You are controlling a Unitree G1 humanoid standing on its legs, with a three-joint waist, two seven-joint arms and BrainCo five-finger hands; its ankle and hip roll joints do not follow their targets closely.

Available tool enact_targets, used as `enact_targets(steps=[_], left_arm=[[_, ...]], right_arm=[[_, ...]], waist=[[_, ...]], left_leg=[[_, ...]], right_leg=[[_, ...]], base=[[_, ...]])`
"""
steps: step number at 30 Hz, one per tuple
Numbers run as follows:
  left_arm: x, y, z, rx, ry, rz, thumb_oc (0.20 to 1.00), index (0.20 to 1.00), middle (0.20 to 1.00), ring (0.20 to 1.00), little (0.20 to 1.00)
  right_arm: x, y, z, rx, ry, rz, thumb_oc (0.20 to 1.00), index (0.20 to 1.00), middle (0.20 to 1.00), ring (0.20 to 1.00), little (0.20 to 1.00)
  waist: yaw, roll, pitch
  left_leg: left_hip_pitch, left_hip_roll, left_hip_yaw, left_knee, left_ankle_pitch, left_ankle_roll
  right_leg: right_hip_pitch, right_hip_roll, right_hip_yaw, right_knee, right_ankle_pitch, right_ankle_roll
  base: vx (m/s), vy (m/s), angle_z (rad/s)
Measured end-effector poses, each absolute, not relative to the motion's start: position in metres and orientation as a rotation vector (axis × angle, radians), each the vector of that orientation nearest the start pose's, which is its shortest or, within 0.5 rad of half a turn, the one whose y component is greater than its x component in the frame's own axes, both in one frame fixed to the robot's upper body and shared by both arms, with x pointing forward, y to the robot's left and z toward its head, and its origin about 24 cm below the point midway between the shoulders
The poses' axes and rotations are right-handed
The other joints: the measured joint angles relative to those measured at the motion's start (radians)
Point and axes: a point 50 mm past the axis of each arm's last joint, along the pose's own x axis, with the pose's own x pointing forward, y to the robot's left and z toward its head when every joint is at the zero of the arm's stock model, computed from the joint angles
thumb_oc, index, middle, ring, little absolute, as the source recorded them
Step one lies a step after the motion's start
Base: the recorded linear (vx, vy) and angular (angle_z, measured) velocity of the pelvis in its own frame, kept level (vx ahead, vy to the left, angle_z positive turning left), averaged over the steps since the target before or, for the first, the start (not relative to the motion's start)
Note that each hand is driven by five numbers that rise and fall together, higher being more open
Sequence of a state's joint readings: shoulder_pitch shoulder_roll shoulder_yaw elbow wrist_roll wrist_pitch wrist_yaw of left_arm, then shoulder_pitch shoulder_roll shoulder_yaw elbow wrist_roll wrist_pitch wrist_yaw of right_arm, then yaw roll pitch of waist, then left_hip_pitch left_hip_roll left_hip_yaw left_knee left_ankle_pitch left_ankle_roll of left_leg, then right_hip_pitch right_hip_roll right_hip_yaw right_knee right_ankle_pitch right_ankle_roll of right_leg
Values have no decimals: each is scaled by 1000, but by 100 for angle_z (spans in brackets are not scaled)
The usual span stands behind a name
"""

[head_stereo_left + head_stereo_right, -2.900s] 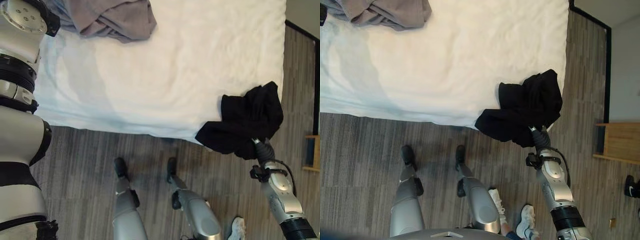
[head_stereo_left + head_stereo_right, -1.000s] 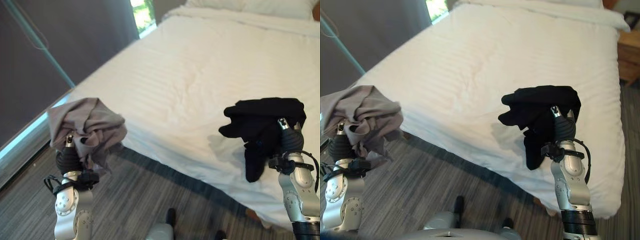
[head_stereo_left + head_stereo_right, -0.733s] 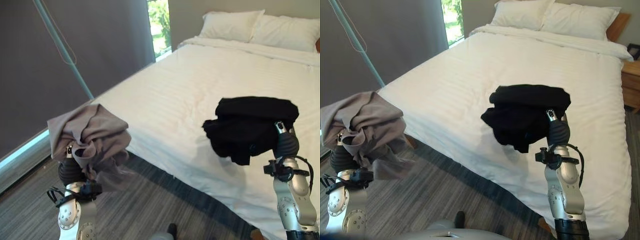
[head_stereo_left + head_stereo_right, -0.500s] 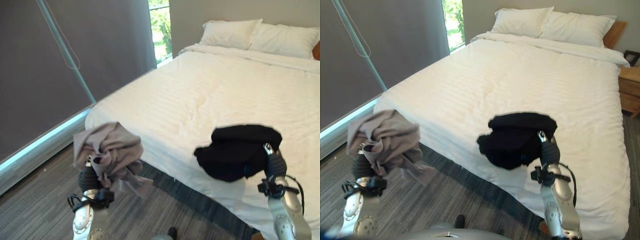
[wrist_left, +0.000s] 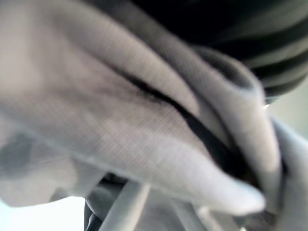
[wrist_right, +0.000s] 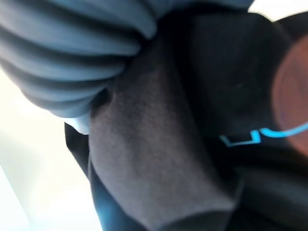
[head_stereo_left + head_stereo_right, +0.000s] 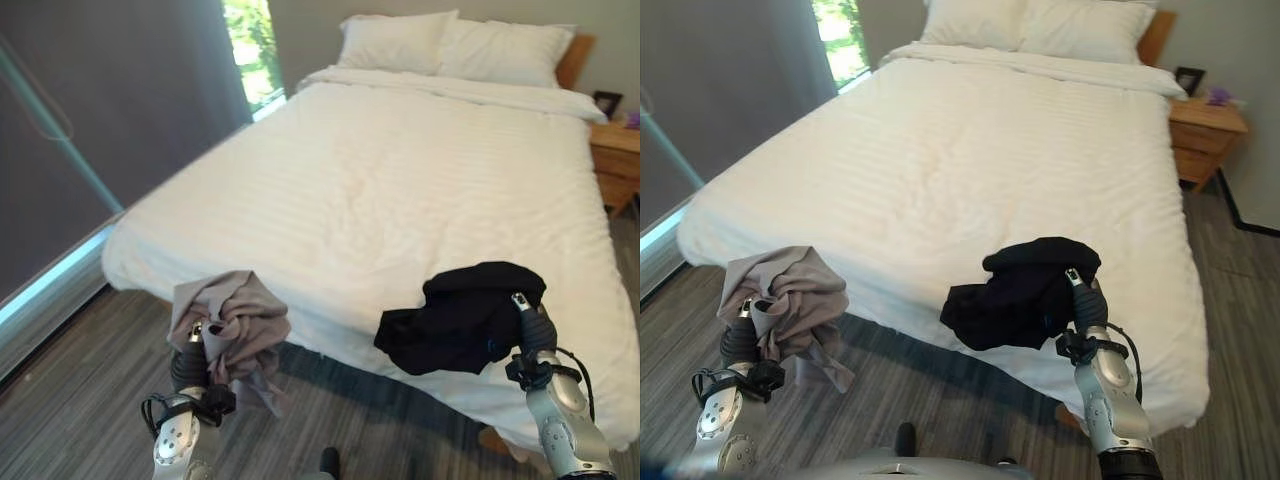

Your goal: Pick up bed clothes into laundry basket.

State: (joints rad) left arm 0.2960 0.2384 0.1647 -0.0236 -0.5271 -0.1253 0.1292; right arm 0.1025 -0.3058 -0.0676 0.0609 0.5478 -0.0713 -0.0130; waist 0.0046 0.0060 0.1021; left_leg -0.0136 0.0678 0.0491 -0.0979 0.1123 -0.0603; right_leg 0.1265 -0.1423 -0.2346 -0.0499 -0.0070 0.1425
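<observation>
— Two garments are off the bed (image 7: 400, 180) now: the grey garment (image 7: 232, 322) bunched over the left hand (image 7: 190, 352), and the black garment (image 7: 462, 317) draped over the right hand (image 7: 1077, 296). Roughly three seconds ago the black one was already in the right hand at the mattress corner and the grey one lay far off on the sheet.

— So both are lifted. Does the robot actually grip them?

— The left wrist view has grey cloth wrapped close around the hand's ribbed cover, and the right wrist view has dark cloth pressed against its own. Each bundle hangs from its hand without touching the bed, so the fingers are judged to be clenched in the fabric, though the cloth hides them.

— What else has changed?

— The whole view has swung. It was looking straight down at the mattress edge and the floor; it now looks along the bed to the pillows (image 7: 455, 45) at the far end, with a nightstand (image 7: 1205, 135) at the far right. That is the camera moving, not the bed.

— And the laundry basket?

— Its place cannot be told from these views. The picking-up looks done; carrying both garments to the basket and dropping them in remains.
</observation>
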Motion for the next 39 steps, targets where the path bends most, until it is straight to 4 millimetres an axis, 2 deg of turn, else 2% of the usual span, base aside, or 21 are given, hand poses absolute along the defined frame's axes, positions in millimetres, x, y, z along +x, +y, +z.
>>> enact_targets(steps=[5, 7, 8, 9, 10, 12, 14, 15, 16, 17, 18, 20, 22, 23, 24, 26, 27, 29, 32, 36, 39], left_arm=[[185, 259, 19, -241, 50, 420, 200, 200, 200, 200, 200], [186, 265, 24, -233, 17, 446, 200, 200, 200, 200, 200], [181, 277, 33, -220, -29, 518, 200, 200, 200, 200, 200], [179, 280, 34, -219, -40, 536, 200, 200, 200, 200, 200], [179, 286, 36, -222, -64, 582, 200, 200, 200, 200, 200], [187, 288, 46, -219, -117, 584, 200, 200, 200, 200, 200], [205, 293, 73, -168, -225, 542, 200, 200, 200, 200, 200], [207, 299, 83, -111, -254, 528, 200, 200, 200, 200, 200], [206, 307, 91, -56, -273, 535, 200, 200, 200, 200, 200], [207, 311, 95, -28, -282, 543, 200, 200, 200, 200, 200], [203, 318, 97, -10, -285, 576, 200, 200, 200, 200, 200], [200, 322, 93, -21, -278, 610, 200, 200, 200, 200, 200], [202, 320, 94, -31, -292, 612, 200, 200, 200, 200, 200], [203, 320, 96, -23, -297, 613, 200, 200, 200, 200, 200], [205, 320, 99, -17, -309, 611, 200, 200, 200, 200, 200], [204, 320, 99, -19, -314, 617, 200, 200, 200, 200, 200], [203, 319, 99, -22, -314, 615, 200, 200, 200, 200, 200], [203, 313, 99, -38, -325, 599, 200, 200, 200, 200, 200], [206, 305, 96, -68, -321, 577, 200, 200, 200, 200, 200], [214, 283, 84, -139, -288, 515, 200, 200, 200, 200, 200], [217, 274, 73, -184, -239, 473, 200, 200, 200, 200, 200]], right_arm=[[229, -242, 31, 204, 49, -153, 200, 200, 200, 200, 200], [235, -241, 34, 201, 36, -144, 200, 200, 200, 200, 200], [250, -232, 39, 216, 8, -116, 200, 200, 200, 200, 200], [253, -232, 41, 212, 2, -115, 200, 200, 200, 200, 200], [256, -239, 51, 203, -49, -135, 200, 200, 200, 200, 200], [251, -256, 61, 203, -108, -223, 200, 200, 200, 200, 200], [229, -284, 55, 213, -113, -374, 200, 200, 200, 200, 200], [218, -294, 47, 223, -92, -453, 200, 200, 200, 200, 200], [209, -301, 46, 223, -94, -505, 200, 200, 200, 200, 200], [205, -304, 43, 225, -83, -538, 200, 200, 200, 200, 200], [200, -305, 37, 244, -68, -576, 200, 200, 200, 200, 200], [198, -307, 37, 241, -74, -604, 200, 200, 200, 200, 200], [196, -315, 43, 190, -90, -620, 200, 200, 200, 200, 200], [196, -317, 44, 177, -93, -624, 200, 200, 200, 200, 200], [197, -317, 47, 170, -100, -629, 200, 200, 200, 200, 200], [207, -311, 52, 164, -121, -608, 200, 200, 200, 200, 200], [215, -305, 55, 160, -131, -574, 200, 200, 200, 200, 200], [218, -300, 56, 154, -129, -546, 200, 200, 200, 200, 200], [215, -302, 52, 129, -95, -535, 200, 200, 200, 200, 200], [201, -307, 40, 109, -34, -545, 200, 200, 200, 200, 200], [203, -298, 34, 123, -10, -502, 200, 200, 200, 200, 200]], waist=[[-7, -8, 12], [4, -32, 31], [56, -65, 54], [68, -80, 58], [58, -73, 64], [43, -35, 75], [-38, -110, 102], [-41, -140, 107], [-35, -122, 121], [-40, -130, 124], [-28, -100, 150], [-20, -57, 157], [-26, -26, 157], [-20, -27, 156], [-21, -24, 155], [30, -30, 142], [31, -26, 140], [24, -23, 110], [1, -3, 83], [-21, -13, 44], [-20, -29, 32]], left_leg=[[21, 2, 8, 6, 6, 13], [29, -8, -4, 43, -9, -6], [9, -59, -242, 165, -58, -16], [13, -85, -336, 216, -91, -11], [30, -102, -425, 279, -193, -5], [41, -104, -438, 287, -290, -8], [-3, -188, -394, 365, -308, 39], [-26, -201, -324, 376, -318, 56], [-88, -175, -263, 410, -307, 64], [-85, -165, -221, 420, -310, 83], [-88, -93, -90, 431, -303, 92], [-48, -41, -6, 390, -295, 97], [-23, -8, 58, 336, -268, 97], [-18, -10, 62, 319, -261, 89], [-13, 15, 127, 310, -240, 89], [18, 31, 208, 279, -223, 58], [34, 40, 220, 252, -201, 44], [58, 56, 245, 167, -160, 4], [63, 111, 251, 135, -118, -25], [52, 151, 236, 141, -96, -51], [42, 161, 192, 173, -97, -58]], right_leg=[[-3, 1, 15, 2, 0, 0], [-32, 0, 78, 10, 0, -8], [-91, -19, 221, 66, -2, -17], [-124, -13, 292, 80, 22, -22], [-149, 7, 388, 85, 34, -8], [-169, 29, 472, 90, 49, 26], [-223, -20, 550, 58, 83, 40], [-273, -30, 579, 44, 56, 37], [-323, -31, 565, 40, 38, 37], [-346, -20, 534, 56, 50, 61], [-368, -16, 287, 143, 12, -2], [-333, -37, 60, 284, -11, -3], [-252, -75, 47, 391, -39, 17], [-215, -82, 50, 381, -29, 21], [-155, -128, 6, 412, -76, 5], [-60, -162, -101, 298, -36, 6], [-57, -135, -135, 244, -31, 14], [-52, -96, -127, 145, -32, 16], [-52, -14, -80, 72, 7, -17], [-55, 31, -83, 58, 11, -30], [-67, 37, -65, 59, 11, -54]], base=[[-61, 12, -10], [-158, 89, -104], [-119, 145, -216], [-157, 229, -281], [-203, 215, -221], [-283, 275, -164], [-284, 269, -120], [-426, 210, -183], [-444, 179, -198], [-401, 137, -210], [-284, 117, -228], [-278, 74, -206], [-268, 24, -122], [-248, -23, -103], [-216, -65, -139], [-201, -141, -170], [-111, -136, -108], [-125, -242, -86], [-48, -271, -52], [-42, -266, -2], [-20, -174, -18]])
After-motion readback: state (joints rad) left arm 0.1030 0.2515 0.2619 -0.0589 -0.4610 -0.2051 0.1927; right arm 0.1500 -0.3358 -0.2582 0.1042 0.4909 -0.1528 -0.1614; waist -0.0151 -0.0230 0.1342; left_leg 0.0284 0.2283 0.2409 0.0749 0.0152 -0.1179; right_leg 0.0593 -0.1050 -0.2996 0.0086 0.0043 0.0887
